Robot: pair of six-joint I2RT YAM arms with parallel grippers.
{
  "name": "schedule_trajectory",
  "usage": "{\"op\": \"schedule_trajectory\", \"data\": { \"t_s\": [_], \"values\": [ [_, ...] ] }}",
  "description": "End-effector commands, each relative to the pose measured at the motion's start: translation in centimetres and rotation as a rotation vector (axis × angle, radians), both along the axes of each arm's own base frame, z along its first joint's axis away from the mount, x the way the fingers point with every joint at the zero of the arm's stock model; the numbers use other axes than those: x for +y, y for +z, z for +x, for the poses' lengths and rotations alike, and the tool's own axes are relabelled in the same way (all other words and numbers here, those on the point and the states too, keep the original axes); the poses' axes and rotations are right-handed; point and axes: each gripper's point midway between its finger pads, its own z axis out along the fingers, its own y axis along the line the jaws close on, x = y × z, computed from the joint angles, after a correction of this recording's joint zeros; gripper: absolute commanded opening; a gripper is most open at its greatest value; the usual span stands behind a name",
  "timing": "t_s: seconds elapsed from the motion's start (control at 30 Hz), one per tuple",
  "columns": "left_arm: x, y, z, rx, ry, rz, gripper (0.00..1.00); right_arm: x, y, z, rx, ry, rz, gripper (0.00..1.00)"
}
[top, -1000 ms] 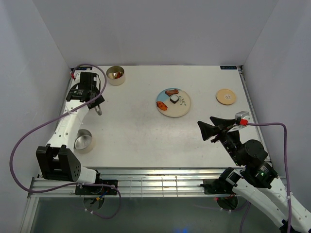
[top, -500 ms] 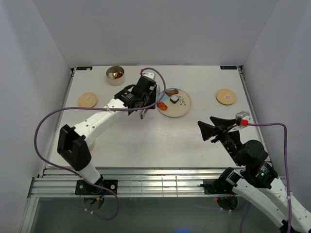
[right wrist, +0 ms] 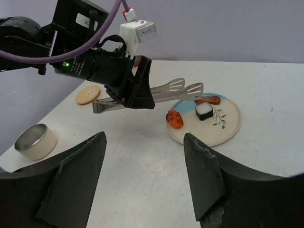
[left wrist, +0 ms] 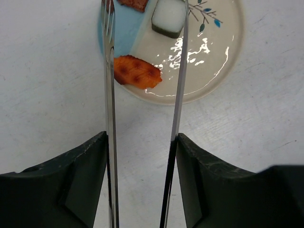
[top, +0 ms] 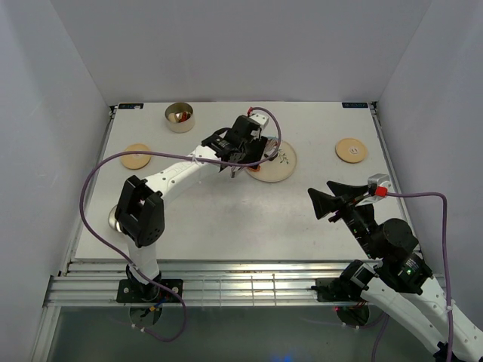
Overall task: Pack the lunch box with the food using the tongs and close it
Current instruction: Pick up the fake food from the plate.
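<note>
Left gripper (left wrist: pixel 141 142) pinches the tongs (left wrist: pixel 110 95), arms spread over the orange piece (left wrist: pixel 137 72) at the plate (left wrist: pixel 213 61) edge; right gripper (right wrist: pixel 144 137) stands spread, empty; advise lowering tips, centring the piece, then squeezing gently.

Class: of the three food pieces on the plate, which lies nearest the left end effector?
The orange-red piece, by the plate's rim, between the tongs' arms; the white piece and brown piece lie farther off.

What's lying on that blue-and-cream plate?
Three food bits: an orange-red piece, a white cube and a brown strip. The tongs hang above the plate, hiding slivers of it; from overhead the left arm covers its left side.
</note>
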Motion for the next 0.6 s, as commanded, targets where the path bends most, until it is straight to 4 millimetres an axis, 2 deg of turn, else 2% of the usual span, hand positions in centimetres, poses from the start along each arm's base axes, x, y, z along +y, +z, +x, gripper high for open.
{"op": "schedule_trajectory", "data": {
  "t_s": [0.0,0.3,0.57],
  "values": [
    [-2.1,3.8,1.3,-0.105,-0.066,-0.061,0.68,-0.4,1.6,-0.1,-0.043,-0.010,0.037,0.72],
    [-2.9,1.1,1.9,-0.099,-0.090,0.025,0.69,-0.2,1.4,0.0,-0.036,-0.011,0.031,0.72],
    [-3.5,-0.2,2.0,-0.095,-0.100,0.073,0.69,-0.2,1.3,0.1,-0.035,-0.011,0.029,0.72]
  ]
}}
